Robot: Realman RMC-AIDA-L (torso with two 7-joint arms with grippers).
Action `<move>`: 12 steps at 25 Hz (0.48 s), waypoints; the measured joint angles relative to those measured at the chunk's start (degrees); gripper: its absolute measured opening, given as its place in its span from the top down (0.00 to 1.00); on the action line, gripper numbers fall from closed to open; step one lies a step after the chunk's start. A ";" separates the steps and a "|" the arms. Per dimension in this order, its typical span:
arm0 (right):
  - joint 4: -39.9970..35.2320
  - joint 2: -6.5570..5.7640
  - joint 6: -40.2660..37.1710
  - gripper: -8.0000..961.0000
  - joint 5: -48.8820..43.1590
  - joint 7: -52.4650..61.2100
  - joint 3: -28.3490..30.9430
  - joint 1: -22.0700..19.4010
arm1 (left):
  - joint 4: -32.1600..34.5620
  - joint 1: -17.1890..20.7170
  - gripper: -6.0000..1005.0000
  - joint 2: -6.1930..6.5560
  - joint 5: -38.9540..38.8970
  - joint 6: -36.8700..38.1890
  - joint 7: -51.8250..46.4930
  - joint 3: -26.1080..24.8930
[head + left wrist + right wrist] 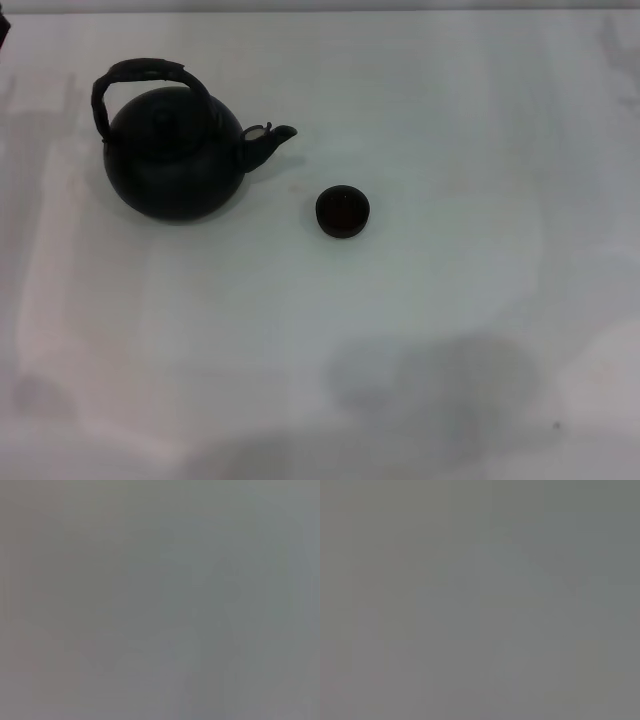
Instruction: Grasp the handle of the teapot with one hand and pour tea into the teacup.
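One teapot (178, 155), one teacup (343, 211) on your worktop (450, 330)
Spout points right toward the teacup, handle (140, 78) arching along that line; neither set of jaws is in view

White table (420, 330) fills view, soft shadows near edge.

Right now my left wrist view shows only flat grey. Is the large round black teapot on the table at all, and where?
Observer: Yes. In the head view the large round black teapot stands upright on the white table, towards the robot's left.
Operator: Which way does its spout face?
Observer: The short spout points to the robot's right, towards the small round black teacup, which stands apart from it.
Operator: Is anything holding the handle?
Observer: No. The dark arched handle is free, and neither gripper shows in any view.
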 joint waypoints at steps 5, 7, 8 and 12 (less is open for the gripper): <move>0.00 -0.01 0.00 0.13 0.03 -0.09 -1.50 0.24 | 0.35 -1.25 0.20 0.00 -0.33 -1.31 0.25 -0.14; 0.00 -0.02 0.00 0.13 0.07 -0.10 -1.52 0.22 | 0.73 -1.66 0.20 0.00 -0.35 -1.53 0.27 -0.18; 0.00 -0.02 0.00 0.13 0.07 -0.10 -1.52 0.22 | 0.87 -1.85 0.20 -0.02 -0.35 -1.70 0.28 -0.18; 0.02 -0.02 0.00 0.13 0.18 -0.18 -1.55 0.08 | 0.91 -2.43 0.20 -0.03 -0.07 -2.61 0.09 0.08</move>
